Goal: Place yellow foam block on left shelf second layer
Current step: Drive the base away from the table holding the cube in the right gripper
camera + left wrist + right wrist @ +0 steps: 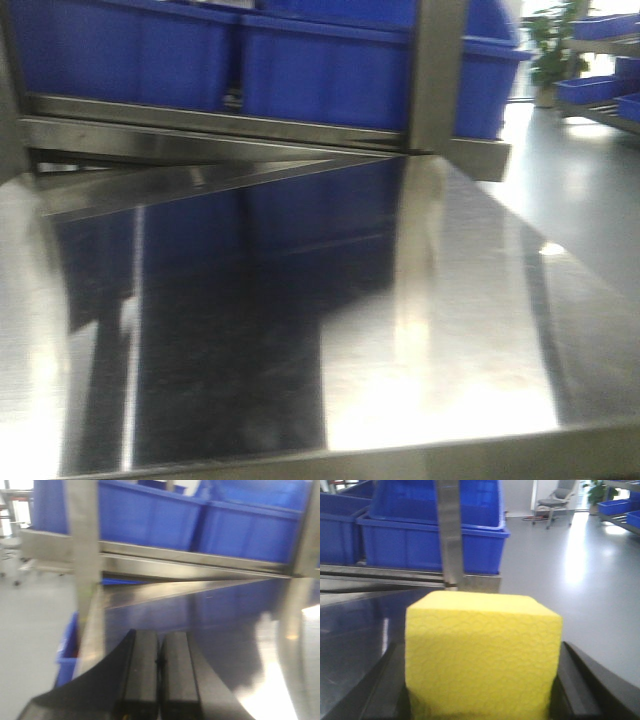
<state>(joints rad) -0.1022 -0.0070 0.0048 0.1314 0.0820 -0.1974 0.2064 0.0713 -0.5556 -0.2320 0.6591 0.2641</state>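
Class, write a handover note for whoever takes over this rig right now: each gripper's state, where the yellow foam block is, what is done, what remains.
Left gripper: fingers shut, empty, facing the steel shelf.
Right gripper: fingers shut on the yellow foam block, by the shelf's corner.
Done: block grasped.
Left to do: set it on the left shelf's second layer, open, withdraw. The block is not in the front view.

yellow foam block (pixel 481 652): bright yellow, front face with a faint wavy crinkle pattern, top paler
bins (pixel 330 70): saturated blue, plain
shelf surface (pixel 470 330): silver brushed steel, carrying dark blue and black reflections with white glare patches
shelf post (pixel 451 535): dull silver-grey
left gripper (pixel 159 645): black
floor (pixel 590 580): pale grey, glossy with white glare
plant (pixel 550 40): green leaves
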